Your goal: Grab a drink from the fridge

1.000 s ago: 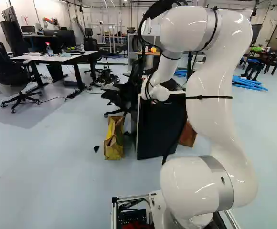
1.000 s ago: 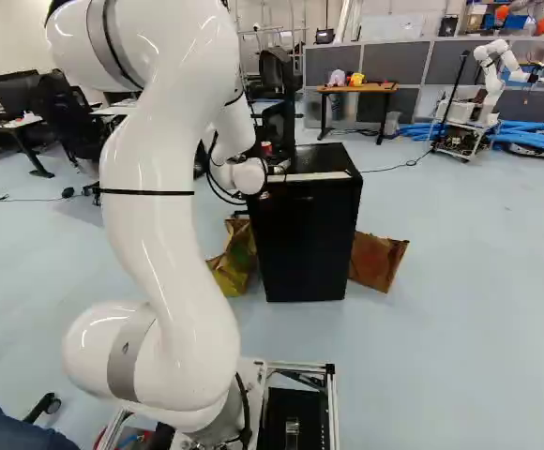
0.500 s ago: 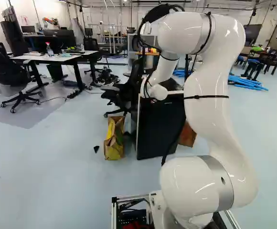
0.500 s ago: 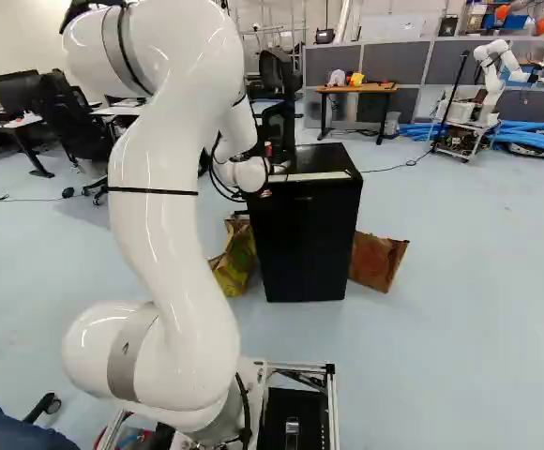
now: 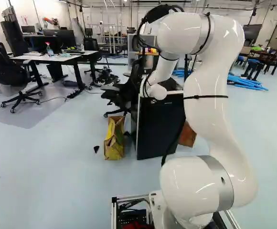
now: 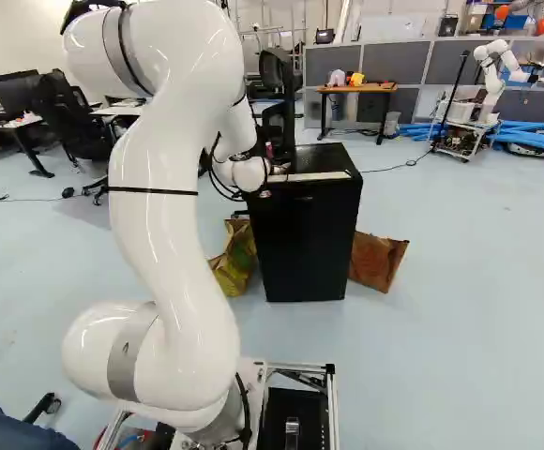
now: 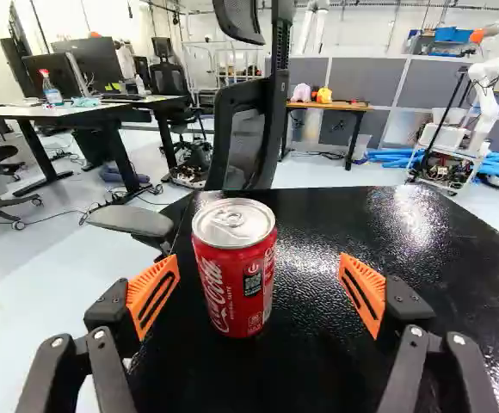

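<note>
Arching over the near floor, my arm (image 6: 164,234) brings the gripper (image 7: 260,262) in low over the fridge (image 6: 307,244), probably so it can meet the can's side. The fingers stand wide apart with nothing clamped, leaving room around the red soda can (image 7: 234,267). It stands upright on the fridge's black top, between the fingers but closer to the left one's orange pad (image 7: 152,294); whether they touch I can't tell. A shift left would likely centre it before closing; its place near the left edge makes a nudge that way risky. On the floor, a yellow bag (image 5: 114,138) sits left of the fridge, a brown bag (image 6: 378,261) right. Beyond the can, an office chair (image 7: 275,120) could hinder reaching farther. Desks (image 5: 52,58) stand far left, another robot (image 6: 490,84) far right.
</note>
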Robot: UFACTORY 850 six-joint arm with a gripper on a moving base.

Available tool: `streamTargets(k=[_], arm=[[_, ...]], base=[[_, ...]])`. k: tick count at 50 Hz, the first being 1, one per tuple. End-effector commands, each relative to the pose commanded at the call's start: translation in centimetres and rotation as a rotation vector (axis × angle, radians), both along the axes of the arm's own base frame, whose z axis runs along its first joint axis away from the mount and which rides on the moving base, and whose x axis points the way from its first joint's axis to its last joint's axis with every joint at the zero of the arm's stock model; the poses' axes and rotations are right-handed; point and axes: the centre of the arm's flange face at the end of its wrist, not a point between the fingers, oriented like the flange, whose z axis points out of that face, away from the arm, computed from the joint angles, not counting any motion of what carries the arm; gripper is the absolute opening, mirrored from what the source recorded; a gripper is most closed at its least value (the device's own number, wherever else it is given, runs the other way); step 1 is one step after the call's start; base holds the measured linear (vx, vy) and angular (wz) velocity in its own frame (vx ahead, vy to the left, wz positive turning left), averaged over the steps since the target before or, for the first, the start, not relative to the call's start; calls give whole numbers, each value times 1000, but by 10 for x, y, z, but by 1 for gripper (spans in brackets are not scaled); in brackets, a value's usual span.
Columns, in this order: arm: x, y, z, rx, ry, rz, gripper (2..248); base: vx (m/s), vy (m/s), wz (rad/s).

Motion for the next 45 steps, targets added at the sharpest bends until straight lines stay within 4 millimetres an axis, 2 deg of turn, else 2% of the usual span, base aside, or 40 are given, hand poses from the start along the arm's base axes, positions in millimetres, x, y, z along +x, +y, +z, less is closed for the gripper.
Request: streamTargets(k=[5, 26, 27, 31, 32, 37, 38, 42, 43, 45], arm=[[0, 0, 0, 44, 0, -9, 247], [0, 0, 0, 44, 0, -9, 247], [0, 0, 0, 44, 0, -9, 218], [0, 0, 0, 44, 0, -9, 218], [0, 0, 0, 44, 0, -9, 180], [0, 0, 0, 44, 0, -9, 180], [0, 0, 0, 44, 0, -9, 141], [0, 0, 0, 44, 0, -9, 141], [0, 0, 0, 44, 0, -9, 104], [0, 0, 0, 44, 0, -9, 104]], base=[[0, 0, 0], [0, 0, 0], [0, 0, 0], [0, 0, 0], [0, 0, 0], [0, 0, 0], [0, 0, 0], [0, 0, 0], [0, 0, 0], [0, 0, 0]])
